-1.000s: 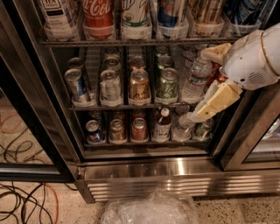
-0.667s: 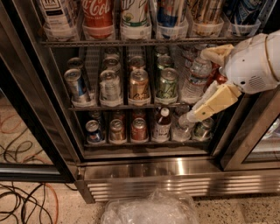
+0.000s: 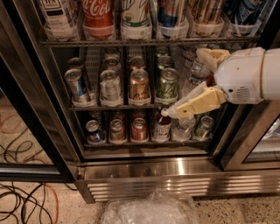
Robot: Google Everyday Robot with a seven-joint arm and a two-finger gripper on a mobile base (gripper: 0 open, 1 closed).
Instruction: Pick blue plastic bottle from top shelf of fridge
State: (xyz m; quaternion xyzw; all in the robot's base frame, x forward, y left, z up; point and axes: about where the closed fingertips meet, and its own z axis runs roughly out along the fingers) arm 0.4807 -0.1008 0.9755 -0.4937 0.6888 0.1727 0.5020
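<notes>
The fridge (image 3: 175,173) stands open in front of me. Its top shelf (image 3: 148,42) runs along the upper edge, with tall bottles in clear holders. The far-right bottle there, dark blue, looks like the blue plastic bottle (image 3: 57,13); only its lower part shows. My gripper (image 3: 186,83) is at the right, level with the middle rack, well below that bottle. It is open and empty. One cream finger (image 3: 212,54) is up and the other (image 3: 197,103) is down, in front of a small clear water bottle (image 3: 197,72).
A red Coca-Cola bottle (image 3: 98,13) stands next to a bottle with a white label. Several cans (image 3: 139,85) fill the middle and lower racks. A black door frame (image 3: 39,109) is at the left. A crumpled plastic bag (image 3: 151,210) and cables (image 3: 22,205) lie on the floor.
My gripper has shifted a little to the left along the middle rack, its lower finger now reaching further over the cans. Nothing else has moved.
</notes>
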